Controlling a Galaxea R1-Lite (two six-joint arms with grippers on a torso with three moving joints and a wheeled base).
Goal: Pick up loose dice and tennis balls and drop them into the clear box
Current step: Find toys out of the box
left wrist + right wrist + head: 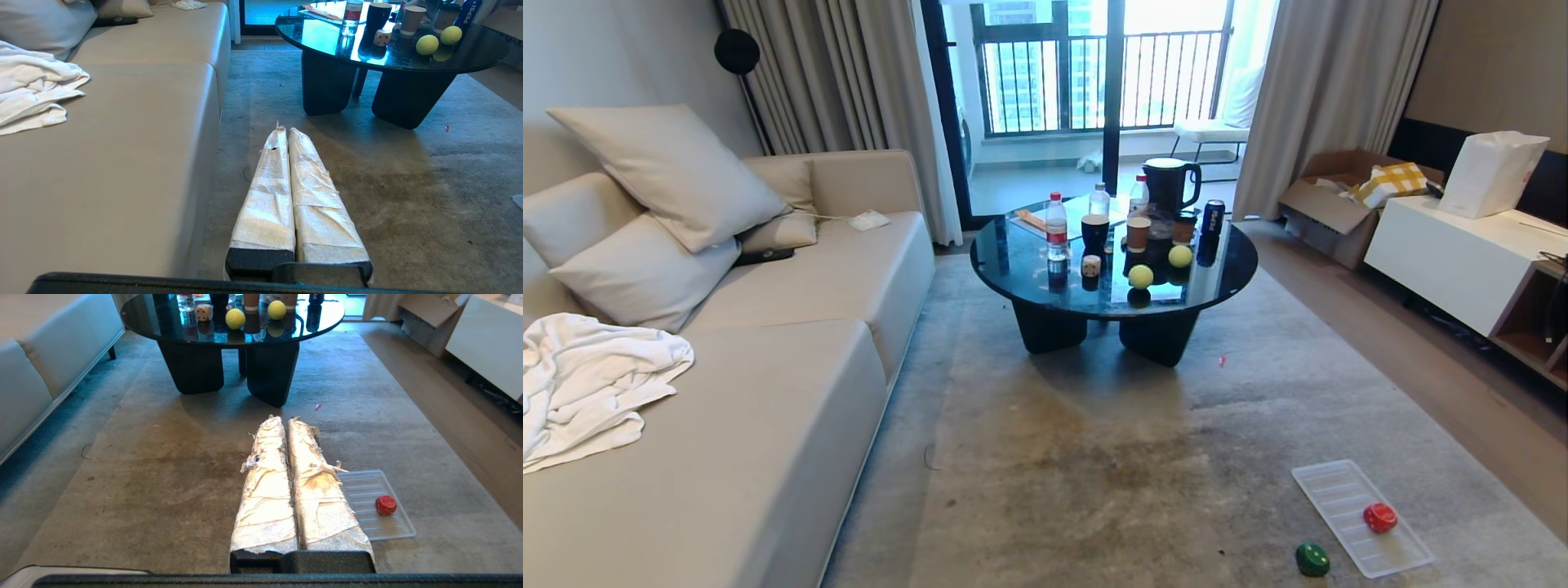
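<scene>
Right wrist view: red die (385, 505) lies just beside the closed, empty right tool (288, 420).

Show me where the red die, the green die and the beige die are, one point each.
red die (1380, 518), head view, its top face.
green die (1312, 559), head view, its middle.
beige die (1091, 265), head view, its front face.

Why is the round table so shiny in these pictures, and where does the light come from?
Head view: daylight pours through the balcony window behind the round black glass table, so its top mirrors the two fuzzy yellow-green tennis balls. Left wrist view: a bright sky patch glares on the tabletop. Right wrist view: the table legs cast shadows toward the camera on the grey carpet.
</scene>
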